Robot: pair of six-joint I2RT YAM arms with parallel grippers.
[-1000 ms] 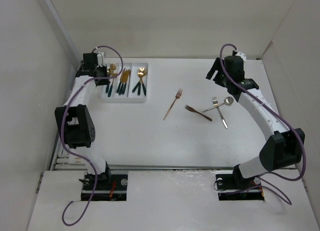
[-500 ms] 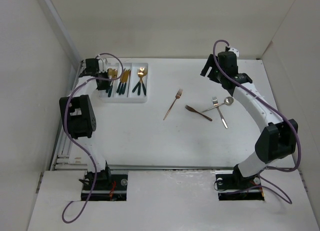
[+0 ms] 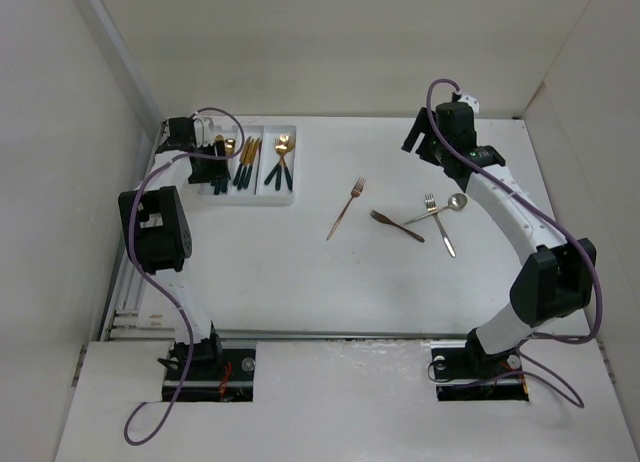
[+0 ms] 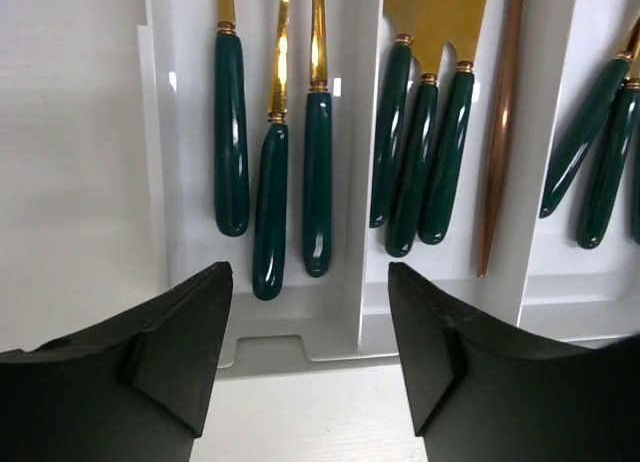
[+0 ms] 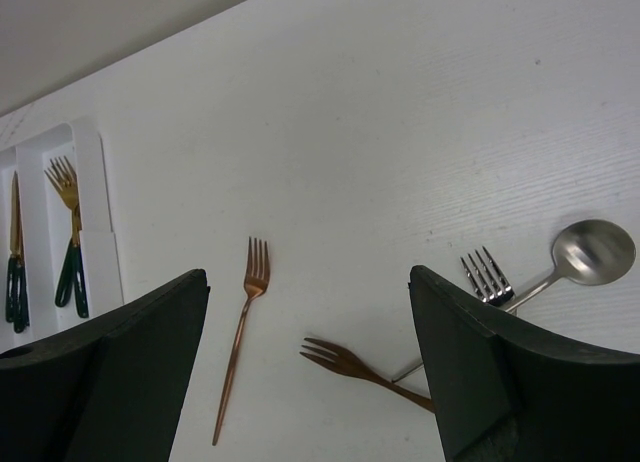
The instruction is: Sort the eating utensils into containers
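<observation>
The white three-compartment tray (image 3: 262,196) lies at the back left and holds gold utensils with dark green handles (image 4: 275,182) and one copper handle (image 4: 497,132). My left gripper (image 3: 213,167) hovers open and empty over the tray's near left end (image 4: 308,274). Loose on the table are a copper fork (image 3: 346,208), a darker copper fork (image 3: 396,225), a silver fork (image 3: 438,222) and a silver spoon (image 3: 440,210), the last three crossing each other. My right gripper (image 3: 415,145) is open and empty, raised behind them (image 5: 308,277).
Side walls stand close to the tray on the left and to the right arm on the right. In the right wrist view the tray's end (image 5: 95,232) shows at the far left, with the copper fork (image 5: 240,332) between the fingers.
My left gripper has shifted toward the tray's near left end. My right gripper has moved slightly left and back. A green-handled gold utensil has been lowered into the tray's left compartment.
</observation>
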